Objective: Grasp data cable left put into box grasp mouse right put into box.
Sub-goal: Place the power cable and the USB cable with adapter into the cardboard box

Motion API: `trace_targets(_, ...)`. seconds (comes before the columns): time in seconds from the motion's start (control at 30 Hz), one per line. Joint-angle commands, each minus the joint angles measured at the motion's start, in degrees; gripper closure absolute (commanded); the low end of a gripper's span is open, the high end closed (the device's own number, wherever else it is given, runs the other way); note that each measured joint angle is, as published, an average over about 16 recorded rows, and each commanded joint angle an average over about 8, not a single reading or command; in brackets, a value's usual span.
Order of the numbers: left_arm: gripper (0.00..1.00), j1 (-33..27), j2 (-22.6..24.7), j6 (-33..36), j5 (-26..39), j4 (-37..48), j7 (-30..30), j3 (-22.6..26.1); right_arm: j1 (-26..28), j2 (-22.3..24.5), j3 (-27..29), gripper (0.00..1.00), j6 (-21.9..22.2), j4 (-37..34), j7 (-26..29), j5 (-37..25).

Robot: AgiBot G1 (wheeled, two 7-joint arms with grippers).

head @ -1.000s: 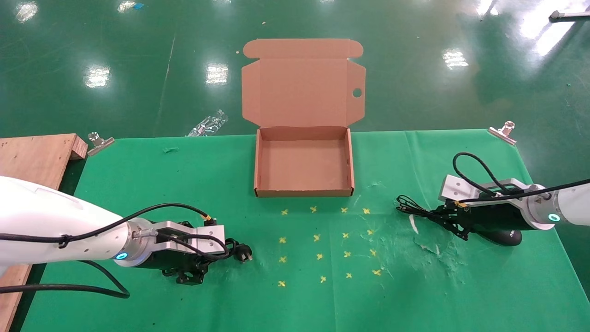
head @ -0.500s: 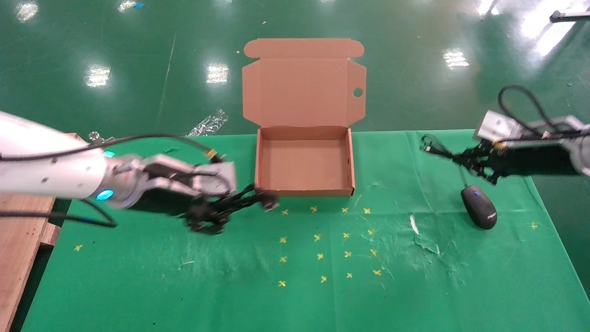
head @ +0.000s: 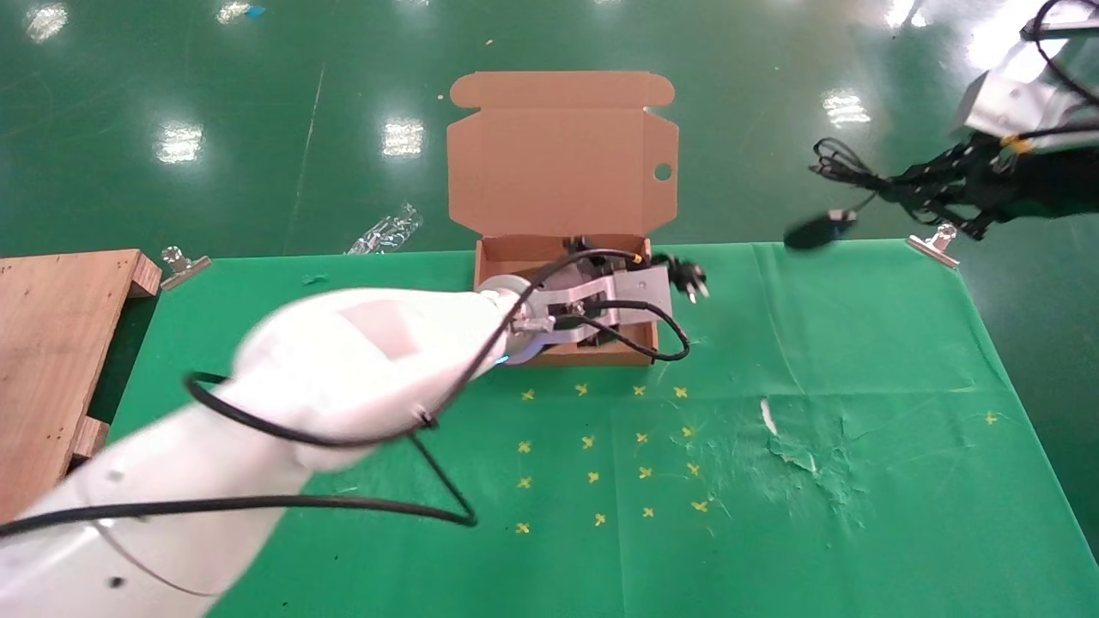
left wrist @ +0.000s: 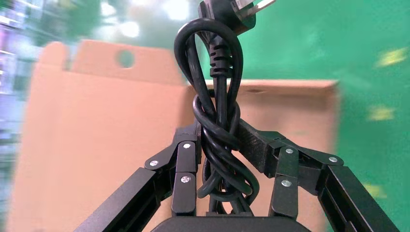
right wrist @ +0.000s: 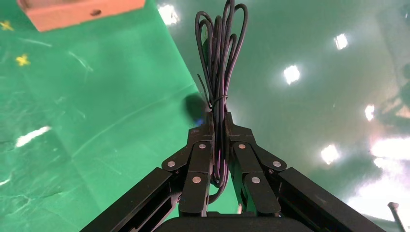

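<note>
1. Here the left gripper [left wrist: 220,159] is held over the open tray of the box [head: 489,296], at its right side, with its arm stretched across the green table cover [head: 859,515].
2. The power cable [left wrist: 218,121] is clamped between the left gripper's fingers, the coil squeezed at its knotted middle.
3. The cable's plug [head: 692,279] is seen past the box's right wall, above the cloth, with its metal prongs pointing away from the box.
4. The box is placed at the far middle of the table, its lid [head: 558,172] standing open behind the tray.
5. The right gripper [right wrist: 218,145] is raised above and beyond the table's far right corner.
6. Its fingers are closed on a bundle of thin black cord [right wrist: 221,53], not on the mouse body.
7. The mouse [head: 816,232] is seen hanging in the air from that cord, beside a metal clip [head: 934,242] at the table edge, well apart from the box.
</note>
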Motion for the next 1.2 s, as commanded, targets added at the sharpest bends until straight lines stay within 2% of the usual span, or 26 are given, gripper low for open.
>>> trace_targets(0.03, 1.0, 0.63, 1.08, -6.48, 5.57, 2.2, -2.34, 3.32, 1.06, 0.61, -0.2, 1.0, -1.64, 1.47, 0.74, -0.26)
trace_targets(0.1, 0.95, 0.29, 1.1, -9.78, 7.17, 4.0, -4.48, 6.49, 0.9, 1.31, -0.16, 1.0, -2.35, 3.38, 1.88, -0.21)
trace_targets(0.13, 0.86, 0.13, 1.09, -11.06, 7.84, 4.85, -5.44, 7.96, 0.71, 1.65, -0.11, 1.0, -2.59, 4.45, 2.5, -0.13)
trace_targets(0.33, 0.12, -0.8, 1.01, -15.15, 10.68, 8.73, -10.67, 14.29, -1.46, 3.45, 0.53, 1.0, -3.18, 12.3, 6.78, 0.84)
trace_targets(0.37, 0.04, -0.99, 1.01, -15.46, 10.99, 9.11, -11.52, 15.03, -1.95, 3.75, 0.66, 1.0, -3.22, 13.87, 7.62, 1.05)
trace_targets(0.4, 0.0, -1.2, 1.01, -15.7, 11.24, 9.38, -12.35, 15.69, -2.46, 4.06, 0.79, 1.0, -3.26, 15.44, 8.46, 1.25)
trace_targets(0.87, 0.0, -4.2, 0.8, -15.39, 13.11, 10.99, -22.44, 21.79, -10.63, 8.31, 2.28, 1.0, -1.3, 37.92, 22.76, 3.01)
trace_targets(1.03, 0.0, -7.15, 0.31, -9.55, 12.69, 14.45, -29.53, 20.12, -12.48, 8.13, 2.65, 1.0, -0.56, 42.52, 25.12, 4.0)
trace_targets(1.2, 0.0, -11.7, -1.7, -1.79, 11.49, 18.41, -38.4, 16.33, -14.01, 6.26, 2.84, 1.0, -0.35, 44.57, 24.9, 6.02)
